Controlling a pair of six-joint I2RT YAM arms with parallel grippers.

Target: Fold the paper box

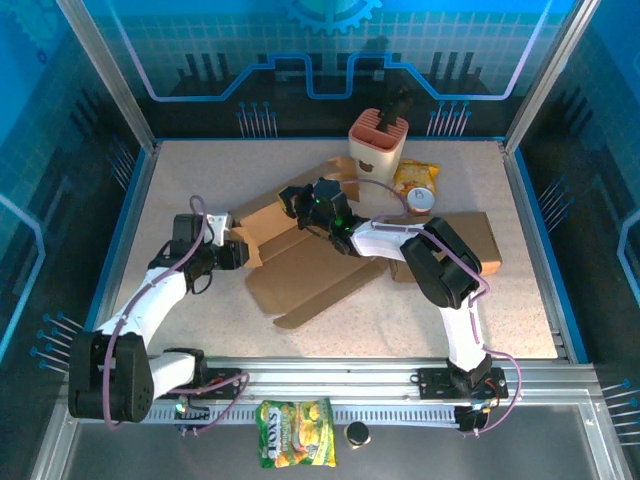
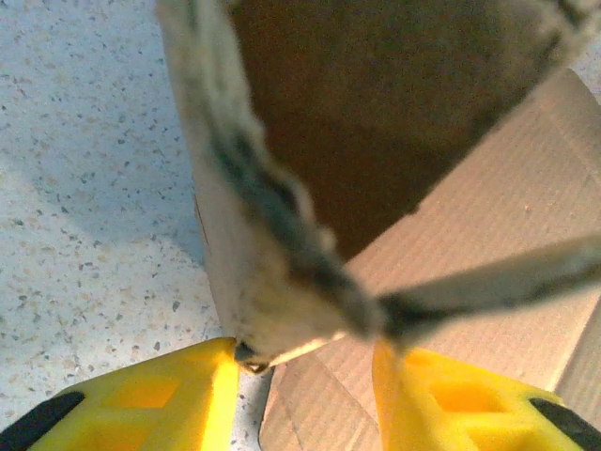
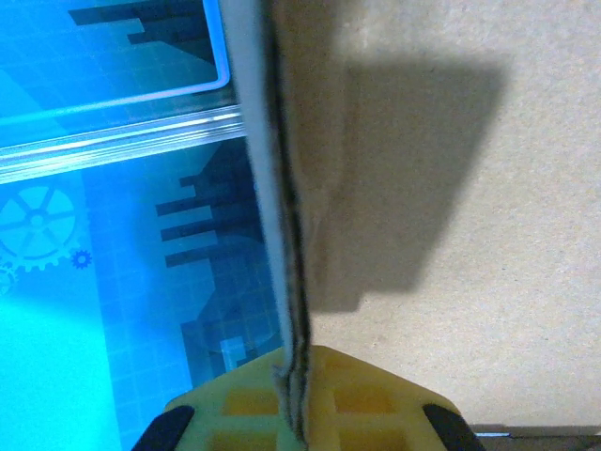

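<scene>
On table (image 1: pixel 200 175), one unfolded paper box (image 1: pixel 312 272).

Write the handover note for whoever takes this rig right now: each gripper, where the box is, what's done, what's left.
Left gripper: open, with its fingers either side of a raised flap at the left end of the paper box. It does not look clamped.
Right gripper: shut on the edge of a panel at the box's far side.
Box: lies mid-table, mostly flat and unfolded between the two arms.
Done: flaps lifted at the two gripped spots, nothing more.
Left: raise the walls, fold the flaps in and close the box.
</scene>
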